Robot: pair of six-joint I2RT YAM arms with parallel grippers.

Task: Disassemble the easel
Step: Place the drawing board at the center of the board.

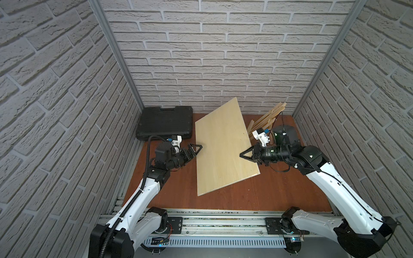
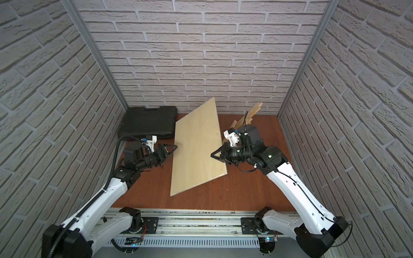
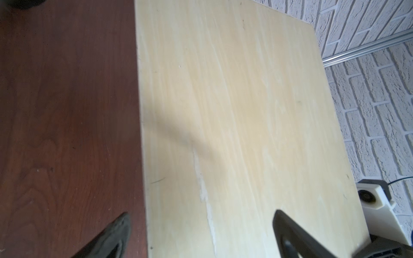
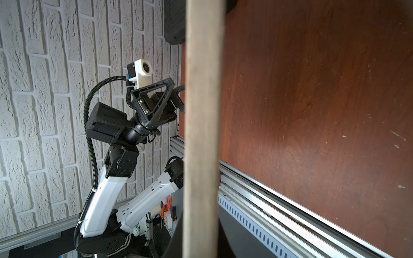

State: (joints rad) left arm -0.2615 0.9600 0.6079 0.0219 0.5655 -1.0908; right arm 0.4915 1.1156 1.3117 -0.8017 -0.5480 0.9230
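A brick-patterned enclosure is seen around a red-brown table (image 1: 223, 201), with a black tool case (image 1: 166, 121) set at the back left. Beside it, the left gripper (image 1: 199, 149) is placed at the left edge of the plywood board (image 1: 221, 145) with its jaws apart. In the left wrist view one finger (image 3: 280, 223) is seen over the board's face and the other over the table. The board's right edge is clamped in the closed right gripper (image 1: 242, 155), and the sheet is shown edge-on in the right wrist view. The easel (image 1: 268, 117) is found at the back right, behind the right wrist, its slats laid diagonally from near the board up towards the back wall. The right arm is judged nearer, yet its claw is pointed away and occupied, so the board would probably have to be released first.
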